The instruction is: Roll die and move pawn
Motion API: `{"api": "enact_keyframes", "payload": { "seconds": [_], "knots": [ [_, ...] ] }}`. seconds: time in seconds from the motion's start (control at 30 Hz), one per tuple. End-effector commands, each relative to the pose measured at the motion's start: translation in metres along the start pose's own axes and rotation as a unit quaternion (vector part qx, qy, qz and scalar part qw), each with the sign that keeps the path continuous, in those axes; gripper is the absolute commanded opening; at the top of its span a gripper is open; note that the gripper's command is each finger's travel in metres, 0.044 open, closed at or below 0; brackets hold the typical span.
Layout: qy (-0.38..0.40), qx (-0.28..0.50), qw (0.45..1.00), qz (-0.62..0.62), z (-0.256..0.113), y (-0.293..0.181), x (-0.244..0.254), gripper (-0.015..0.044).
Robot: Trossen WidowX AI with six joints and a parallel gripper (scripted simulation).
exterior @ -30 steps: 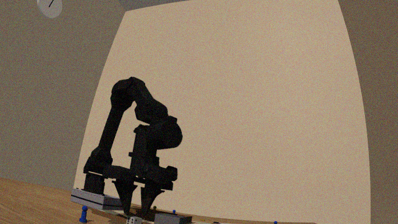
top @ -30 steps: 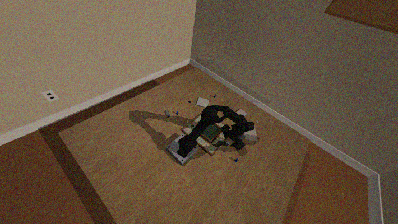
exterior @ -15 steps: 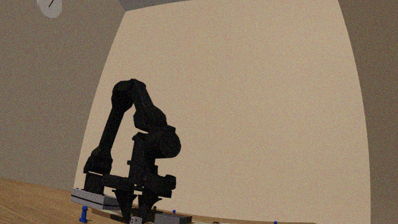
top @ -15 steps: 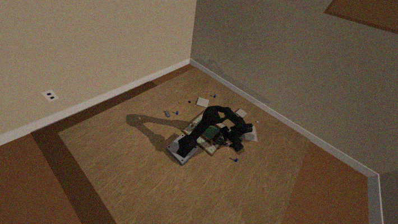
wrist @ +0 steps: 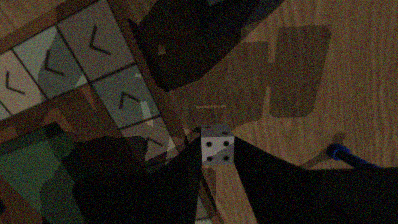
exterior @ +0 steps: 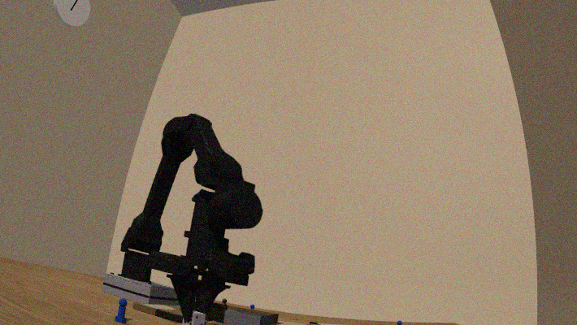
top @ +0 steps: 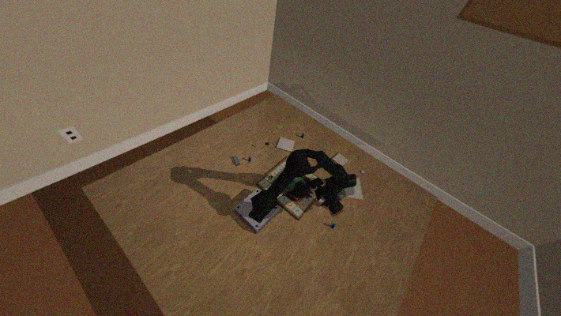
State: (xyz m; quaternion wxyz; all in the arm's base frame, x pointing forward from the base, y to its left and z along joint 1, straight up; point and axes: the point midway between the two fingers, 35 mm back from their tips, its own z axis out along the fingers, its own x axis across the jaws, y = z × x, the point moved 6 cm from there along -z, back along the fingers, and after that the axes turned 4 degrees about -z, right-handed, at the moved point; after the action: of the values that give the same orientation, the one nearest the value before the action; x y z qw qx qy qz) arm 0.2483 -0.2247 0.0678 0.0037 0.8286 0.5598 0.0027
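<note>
My gripper point(exterior: 197, 316) point(wrist: 215, 141) points down just outside the board and is shut on the white die, one finger on each side. The die point(top: 321, 201) point(exterior: 199, 318) point(wrist: 218, 151) shows four pips on the face towards the wrist camera. Whether it touches the table cannot be told. The board point(top: 292, 208) point(wrist: 102, 44) has pale squares with arrows. Its green dice tray point(top: 299, 182) point(wrist: 27, 161) is partly hidden by the arm and shadow. A dark yellow pawn point(top: 270, 178) point(exterior: 224, 301) stands on the board's far left row in the top view.
A blue peg-like piece point(top: 333, 226) point(exterior: 122, 312) point(wrist: 341, 152) stands beside the gripper's side of the board. Other blue pieces point(top: 249, 159) point(top: 303, 135) stand beyond the board. A grey block point(top: 348, 192) point(exterior: 245, 317) is near the gripper. Pale flat pieces point(top: 285, 144) point(top: 359, 189) lie around.
</note>
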Motion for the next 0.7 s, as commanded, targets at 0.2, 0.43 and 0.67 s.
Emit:
{"api": "enact_keyframes", "payload": {
  "seconds": [0.2, 0.43, 0.67],
  "knots": [
    [-0.006, -0.007, 1.000, -0.001, -0.061, 0.005, -0.007, 0.0000],
    [-0.006, -0.007, 1.000, -0.001, -0.108, -0.001, -0.009, 0.0000],
    [-0.006, -0.007, 1.000, -0.002, -0.117, -0.003, -0.008, 0.0000]
  ]
}}
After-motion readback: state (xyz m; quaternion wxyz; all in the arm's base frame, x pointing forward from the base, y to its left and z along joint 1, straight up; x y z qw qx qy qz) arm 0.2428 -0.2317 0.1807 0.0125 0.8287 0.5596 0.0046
